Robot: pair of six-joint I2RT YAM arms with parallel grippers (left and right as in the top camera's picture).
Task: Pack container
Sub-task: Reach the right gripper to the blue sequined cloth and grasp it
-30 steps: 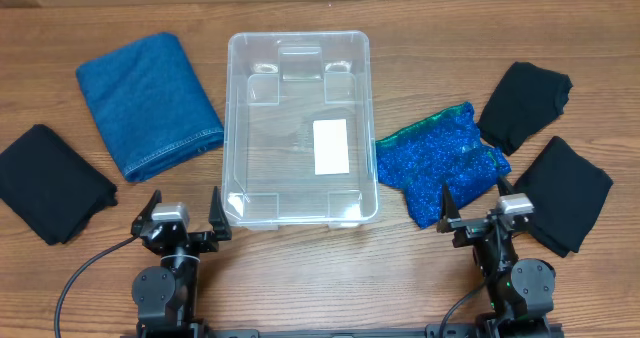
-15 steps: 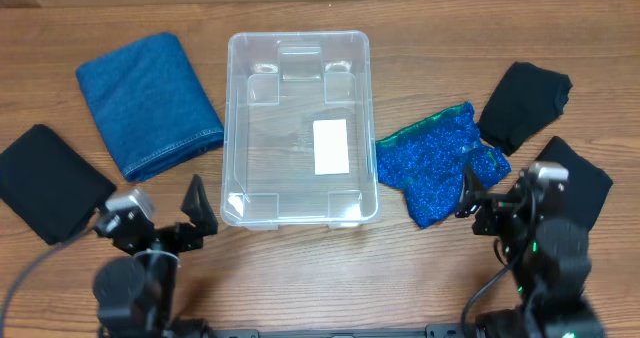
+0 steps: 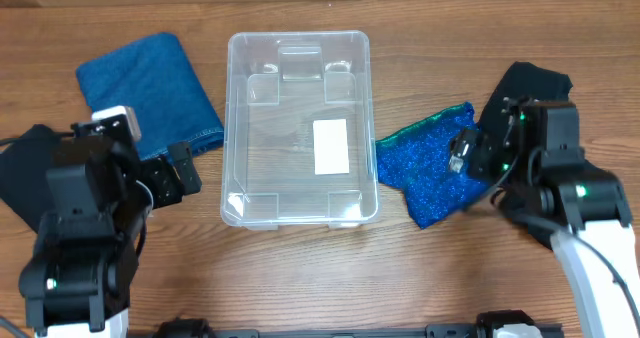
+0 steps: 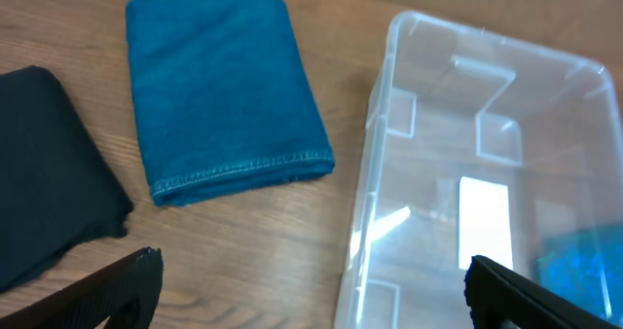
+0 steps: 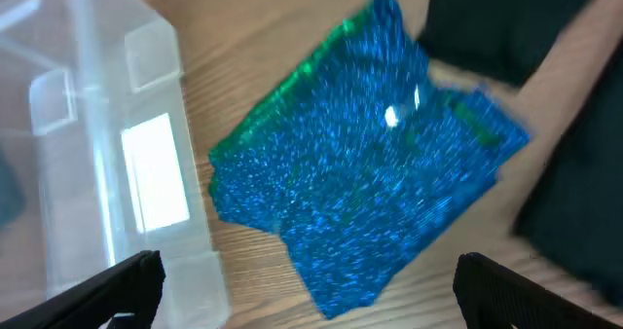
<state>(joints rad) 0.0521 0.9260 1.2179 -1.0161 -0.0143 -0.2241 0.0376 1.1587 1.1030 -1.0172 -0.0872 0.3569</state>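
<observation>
The container (image 3: 290, 118) sits between our two claws, empty but for its white label (image 3: 331, 146), so nothing's packed yet. Our left claw (image 4: 311, 271) is spread wide and holds nothing. The bin is just to its right, the blue towel (image 4: 219, 86) and a black cloth (image 4: 49, 173) ahead-left. Our right claw (image 5: 307, 271), equally wide and bare, hovers over the sparkly blue cloth (image 5: 360, 164). Every piece awaits.
</observation>
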